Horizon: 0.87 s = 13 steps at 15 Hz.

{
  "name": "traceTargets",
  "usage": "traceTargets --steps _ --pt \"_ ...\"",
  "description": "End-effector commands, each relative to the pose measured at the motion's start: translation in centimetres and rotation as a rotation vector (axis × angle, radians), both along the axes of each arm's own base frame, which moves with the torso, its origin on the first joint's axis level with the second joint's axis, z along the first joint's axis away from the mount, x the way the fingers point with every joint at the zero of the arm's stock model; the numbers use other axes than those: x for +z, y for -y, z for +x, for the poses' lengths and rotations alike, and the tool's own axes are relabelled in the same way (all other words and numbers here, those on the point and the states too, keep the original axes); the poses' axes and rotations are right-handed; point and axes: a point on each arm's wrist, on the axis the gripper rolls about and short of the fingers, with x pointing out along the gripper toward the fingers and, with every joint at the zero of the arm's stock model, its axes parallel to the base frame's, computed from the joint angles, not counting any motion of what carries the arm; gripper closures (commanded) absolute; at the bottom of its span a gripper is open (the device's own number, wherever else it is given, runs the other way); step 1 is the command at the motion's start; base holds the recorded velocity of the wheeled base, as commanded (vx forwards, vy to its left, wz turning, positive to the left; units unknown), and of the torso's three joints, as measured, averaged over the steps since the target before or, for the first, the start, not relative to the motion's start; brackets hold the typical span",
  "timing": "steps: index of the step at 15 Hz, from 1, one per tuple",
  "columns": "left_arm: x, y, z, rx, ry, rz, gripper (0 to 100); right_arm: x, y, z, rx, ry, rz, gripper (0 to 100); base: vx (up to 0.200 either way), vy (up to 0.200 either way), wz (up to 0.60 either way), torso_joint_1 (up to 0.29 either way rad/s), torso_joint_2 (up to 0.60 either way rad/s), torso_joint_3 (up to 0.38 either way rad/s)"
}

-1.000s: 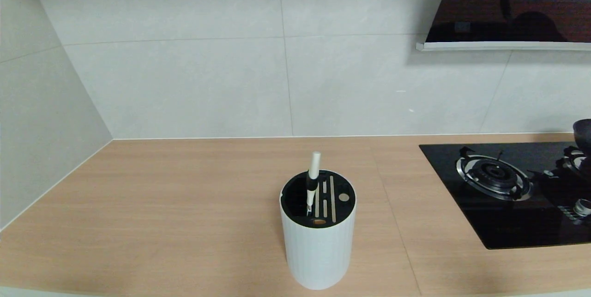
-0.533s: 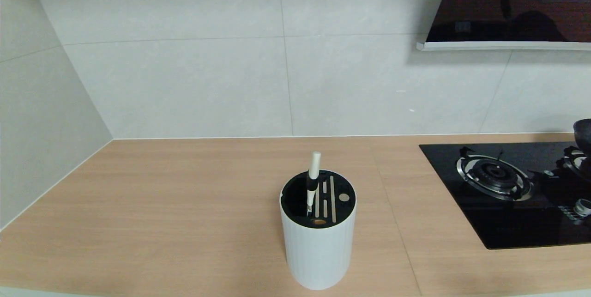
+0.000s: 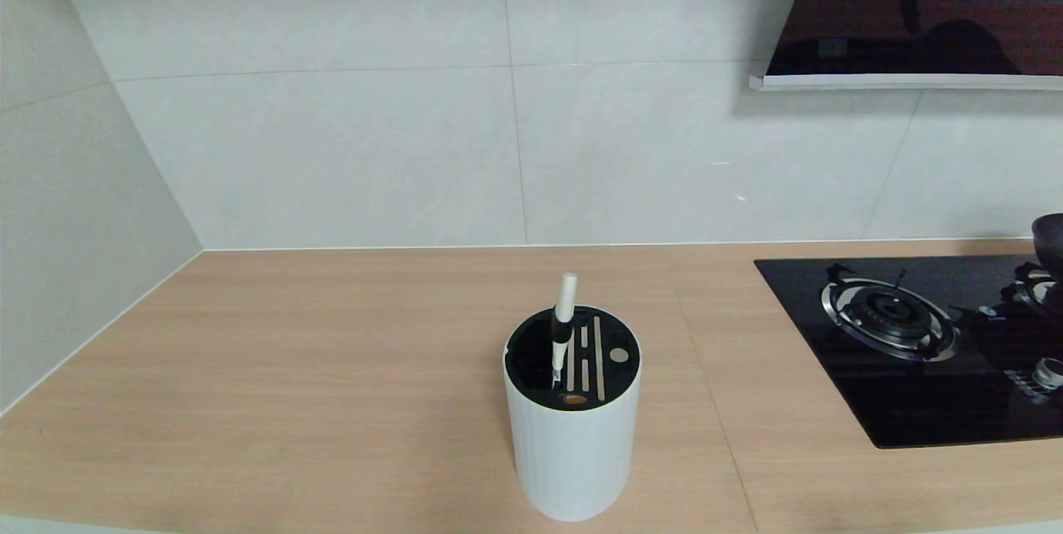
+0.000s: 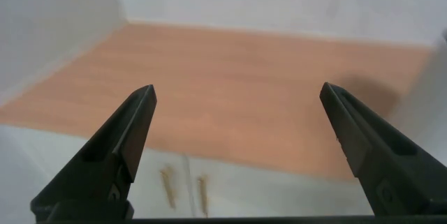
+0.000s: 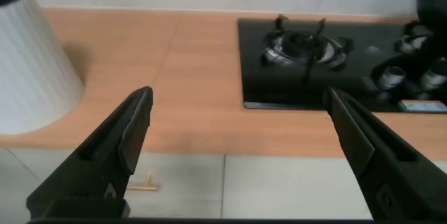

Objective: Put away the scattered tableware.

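White holder [image 3: 571, 443] on wooden desk [image 3: 332, 368]; one white-handled utensil [image 3: 563, 322] stands inside. Left jaws and right jaws: both apart.

Plain matte black hardware.
The left end effector [image 4: 237, 91] and right end effector [image 5: 239, 95] each carry two flat, tapering black fingers [image 4: 115, 151] with bevelled inner edges.

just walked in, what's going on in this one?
Nothing is being handled right now. The left hand and right hand are both open and empty, out in front of the counter. One cream-handled utensil stands in the white holder on the counter, left of the stove.
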Motion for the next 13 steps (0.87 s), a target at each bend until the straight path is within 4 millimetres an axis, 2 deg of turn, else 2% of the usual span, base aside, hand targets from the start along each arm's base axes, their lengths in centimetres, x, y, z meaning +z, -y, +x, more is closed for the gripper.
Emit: traceTargets --steps 1,5,13 --pt "-0.29 0.08 0.07 -0.035 -0.024 0.028 0 -0.05 -0.02 0.02 0.010 -0.007 0.002 0 0.000 0.000 0.00 0.000 0.00 0.000" --pt "-0.47 0.18 0.10 -0.096 -0.047 0.071 0 -0.05 -0.03 0.02 0.015 -0.007 0.002 0 0.000 0.000 0.00 0.000 0.00 0.000" --pt "-0.48 0.18 0.09 -0.093 -0.044 0.032 0 -0.09 -0.03 0.04 0.013 -0.010 0.002 0 0.000 0.000 0.00 0.000 0.00 0.000"
